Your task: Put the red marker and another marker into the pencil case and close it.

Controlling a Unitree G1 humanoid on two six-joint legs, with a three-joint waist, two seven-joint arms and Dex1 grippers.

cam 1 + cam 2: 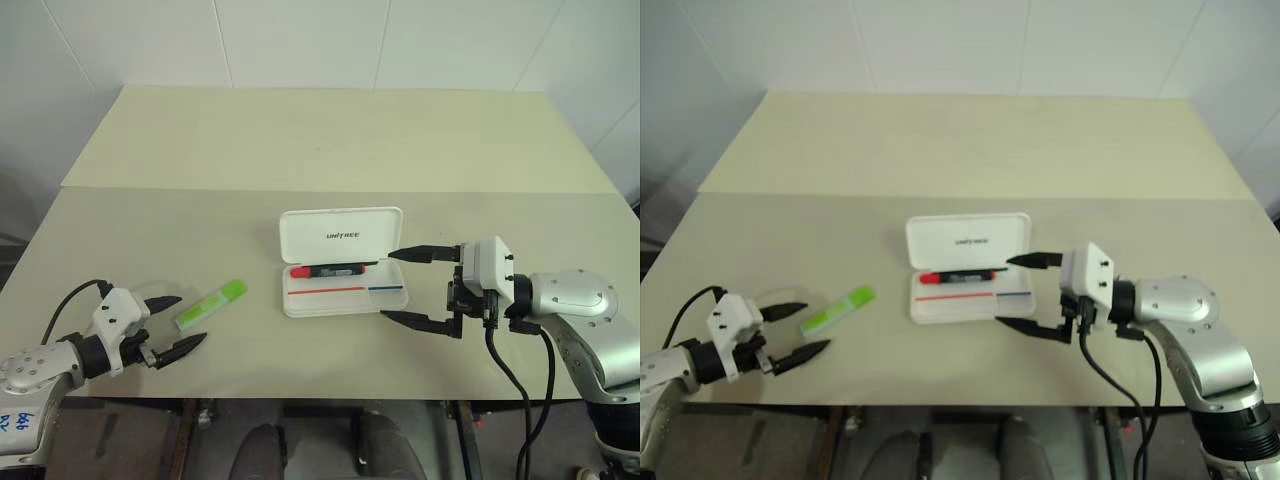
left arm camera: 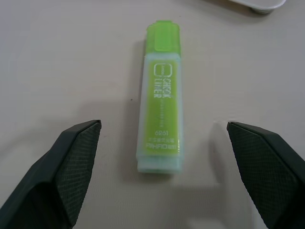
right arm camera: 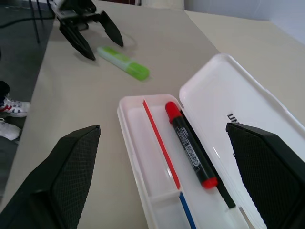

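Beige and bare apart from the task's things, the desk [image 1: 330, 150] carries the white pencil case [image 1: 344, 262] near its middle, lid swung up and back with its grey lettering facing the robot, tray exposed. The right claw [image 1: 408, 287] hovers just beside the case's right end, its two black fingers spread as wide as they go with nothing between them. The left claw [image 1: 172, 325] sits low near the desk's front left, likewise fully spread and empty, its fingers pointing toward the light-green highlighter [image 1: 211, 304] that lies flat on the desk to the left of the case, well apart from it. In the left wrist view the highlighter [image 2: 160, 98] lies lengthwise between and just ahead of the fingertips [image 2: 78, 143], untouched. The red marker [image 1: 327, 270] already lies in the tray along the hinge side, red cap to the left. So the first marker looks done, and the step in hand appears to be the pick-up of the highlighter. The next move probably calls for the left claw to advance until its fingers straddle the chunky barrel across its width, close, lift and carry it to the tray's free space; the lid must then be shut.
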